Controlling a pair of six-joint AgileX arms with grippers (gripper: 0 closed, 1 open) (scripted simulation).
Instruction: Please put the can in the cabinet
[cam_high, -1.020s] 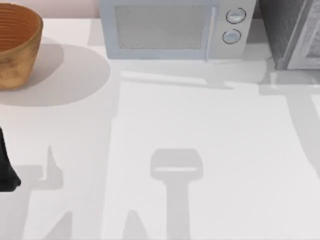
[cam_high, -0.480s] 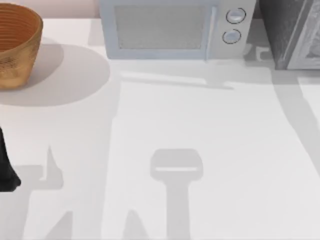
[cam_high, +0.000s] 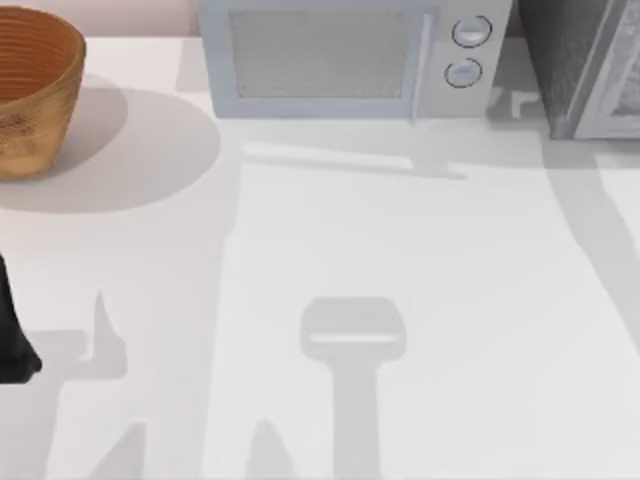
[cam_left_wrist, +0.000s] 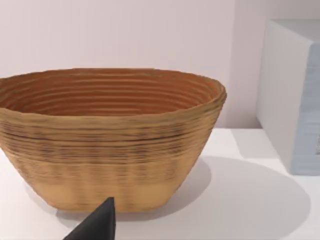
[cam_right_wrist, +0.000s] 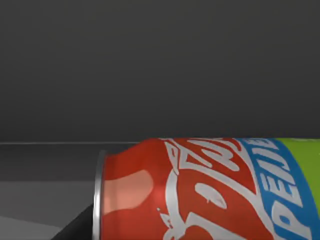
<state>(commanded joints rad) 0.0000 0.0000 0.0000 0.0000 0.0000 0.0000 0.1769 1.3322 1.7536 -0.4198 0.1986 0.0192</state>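
1. One can (cam_right_wrist: 210, 190) showed in the right wrist view, lying on its side across the frame: red body with white script, a blue band, a green end, and a silver rim at the other end.
2. Behind the can stood a plain dark grey surface meeting a grey floor along a pale line.
3. One dark fingertip (cam_right_wrist: 75, 229) of the right gripper showed just beside the can's silver rim; whether the pincer was clamped on the can could not be told.
4. One cabinet (cam_high: 585, 65) stood at the far right corner of the table (cam_high: 420, 250) in the top view, dark grey and speckled, with its pale framed door panel at the right edge.
5. One white microwave (cam_high: 350, 60) with two round knobs (cam_high: 470, 32) stood just left of the cabinet.
6. One woven basket (cam_high: 35, 90) sat at the far left corner, well apart from the microwave.
7. The left arm (cam_high: 12, 335) was parked at the table's left edge; one dark fingertip (cam_left_wrist: 97, 225) pointed toward the basket (cam_left_wrist: 110, 140) in the left wrist view, and the pincer's width could not be told.
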